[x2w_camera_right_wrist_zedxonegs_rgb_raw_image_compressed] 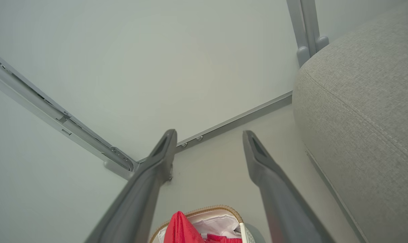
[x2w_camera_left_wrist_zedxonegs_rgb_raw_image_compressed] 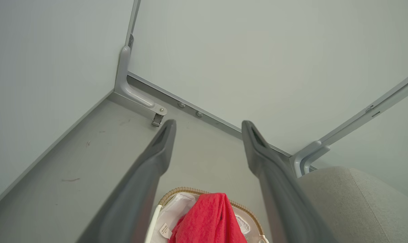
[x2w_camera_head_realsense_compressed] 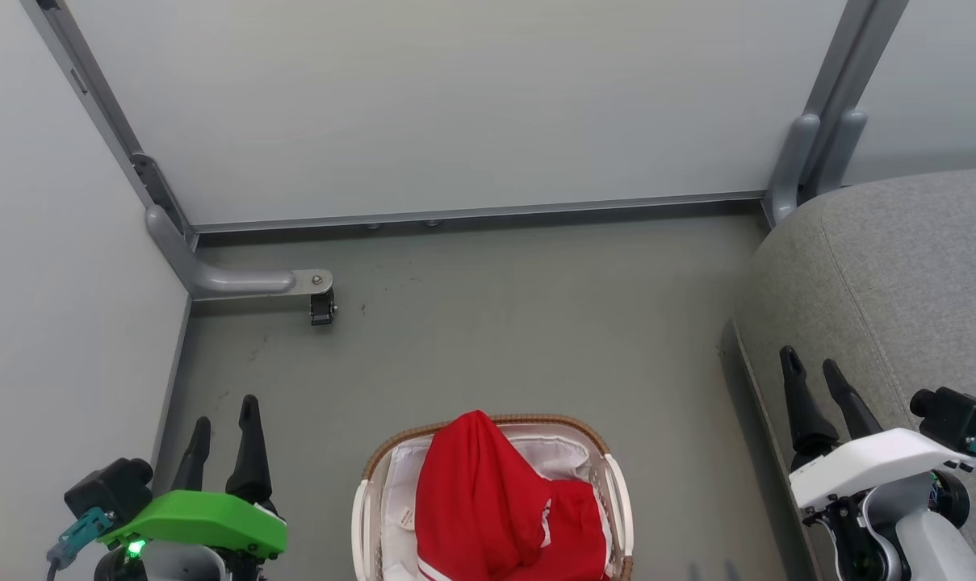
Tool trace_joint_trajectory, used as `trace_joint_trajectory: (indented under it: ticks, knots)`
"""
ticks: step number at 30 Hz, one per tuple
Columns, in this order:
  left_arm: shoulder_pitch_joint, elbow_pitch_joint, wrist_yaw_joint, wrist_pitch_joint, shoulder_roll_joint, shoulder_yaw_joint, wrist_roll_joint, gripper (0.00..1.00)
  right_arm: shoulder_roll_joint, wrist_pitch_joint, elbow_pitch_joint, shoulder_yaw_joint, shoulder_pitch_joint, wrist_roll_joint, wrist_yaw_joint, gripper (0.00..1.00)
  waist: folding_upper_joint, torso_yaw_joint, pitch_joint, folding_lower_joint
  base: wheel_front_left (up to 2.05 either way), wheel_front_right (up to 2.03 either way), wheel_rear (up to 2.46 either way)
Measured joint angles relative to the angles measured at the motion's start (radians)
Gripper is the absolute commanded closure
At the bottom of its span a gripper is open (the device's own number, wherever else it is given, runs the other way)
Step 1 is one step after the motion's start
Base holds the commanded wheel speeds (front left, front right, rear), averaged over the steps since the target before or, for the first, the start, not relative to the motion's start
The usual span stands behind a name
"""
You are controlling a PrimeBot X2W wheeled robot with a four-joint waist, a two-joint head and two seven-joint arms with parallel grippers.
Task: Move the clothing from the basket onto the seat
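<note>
Clothing [x2w_camera_head_realsense_compressed: 479, 500] is sitting in the basket [x2w_camera_head_realsense_compressed: 536, 420], lower centre, none on the seat [x2w_camera_head_realsense_compressed: 899, 266]; left tool [x2w_camera_head_realsense_compressed: 227, 410] and right tool [x2w_camera_head_realsense_compressed: 809, 357] are gaping empty.

You're looking at a partitioned test booth: pale partition panels [x2w_camera_head_realsense_compressed: 455, 105] in grey metal frames [x2w_camera_head_realsense_compressed: 471, 213], a bare grey floor [x2w_camera_head_realsense_compressed: 496, 323], with a home-style upholstered seat [x2w_camera_head_realsense_compressed: 899, 266] and laundry basket [x2w_camera_head_realsense_compressed: 572, 422].

- The head view is looking down at the floor [x2w_camera_head_realsense_compressed: 536, 323] — basket [x2w_camera_head_realsense_compressed: 568, 421] at its bottom edge, seat [x2w_camera_head_realsense_compressed: 899, 266] at its right.
- The left wrist view is looking along the left end effector [x2w_camera_left_wrist_zedxonegs_rgb_raw_image_compressed: 209, 125], off to the left of the basket, toward the back wall [x2w_camera_left_wrist_zedxonegs_rgb_raw_image_compressed: 241, 50].
- The right wrist view is looking along the right end effector [x2w_camera_right_wrist_zedxonegs_rgb_raw_image_compressed: 209, 133], sharing basket, seat and floor with both.
</note>
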Motion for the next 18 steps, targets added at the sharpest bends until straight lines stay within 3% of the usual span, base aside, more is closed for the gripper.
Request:
trace_joint_trajectory:
  ticks: [18]
  knots:
    - [-0.004,0.015,0.001,-0.048,0.0,-0.042,0.187,0.0,-0.002,-0.045,0.013,0.019,-0.001,-0.22,0.0,0.0,0.0,-0.003,-0.004,0.0,0.0,0.0,0.0]
